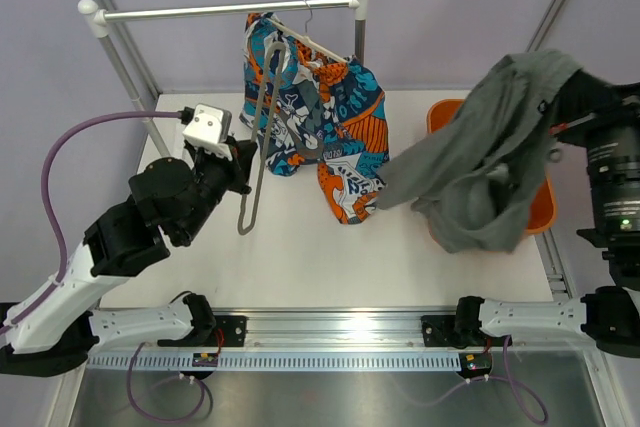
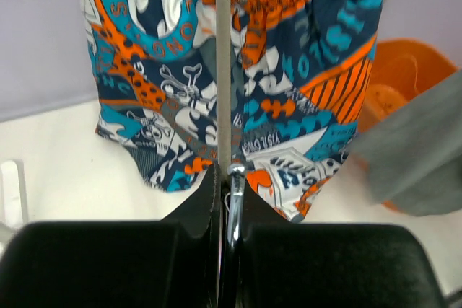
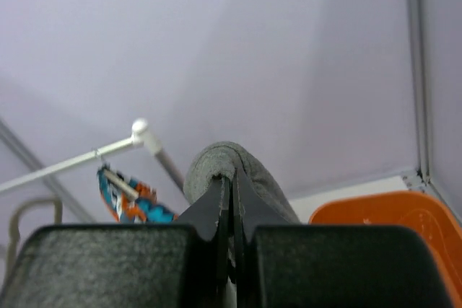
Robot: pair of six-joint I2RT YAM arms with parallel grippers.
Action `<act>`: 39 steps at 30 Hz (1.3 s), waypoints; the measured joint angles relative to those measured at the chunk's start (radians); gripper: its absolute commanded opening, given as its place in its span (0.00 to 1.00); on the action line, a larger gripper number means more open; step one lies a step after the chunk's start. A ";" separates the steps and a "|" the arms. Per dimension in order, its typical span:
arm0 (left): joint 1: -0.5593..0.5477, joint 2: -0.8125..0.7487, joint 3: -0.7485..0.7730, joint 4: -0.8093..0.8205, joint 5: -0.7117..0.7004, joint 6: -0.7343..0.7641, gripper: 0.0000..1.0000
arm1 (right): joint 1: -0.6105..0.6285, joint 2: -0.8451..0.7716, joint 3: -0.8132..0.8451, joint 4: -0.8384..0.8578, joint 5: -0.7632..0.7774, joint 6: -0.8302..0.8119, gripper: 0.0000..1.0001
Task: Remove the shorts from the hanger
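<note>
Shorts [image 1: 320,117] in teal, orange, white and black hang on the cream-white hanger [image 1: 312,43]. Its wire hook sits over the rack's rail [image 1: 225,11] at the back of the white table [image 1: 300,257]. Just in front of the shorts, the left gripper [image 2: 225,178] is clenched on a thin upright grey bar [image 2: 223,70]. Off to the right, the right gripper [image 3: 231,182] pinches a fold of a grey garment [image 1: 480,167] that drapes over an orange bin [image 1: 545,209].
</note>
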 measured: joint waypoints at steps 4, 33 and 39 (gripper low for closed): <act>0.000 -0.023 -0.024 -0.064 0.021 -0.034 0.00 | -0.028 0.063 0.089 0.277 0.003 -0.272 0.00; 0.000 -0.084 -0.192 -0.128 0.084 -0.085 0.00 | -1.066 0.576 0.394 -0.488 -0.534 0.507 0.01; 0.000 -0.070 -0.191 -0.146 0.073 -0.085 0.00 | -1.075 0.322 -0.122 -0.475 -0.572 0.643 0.24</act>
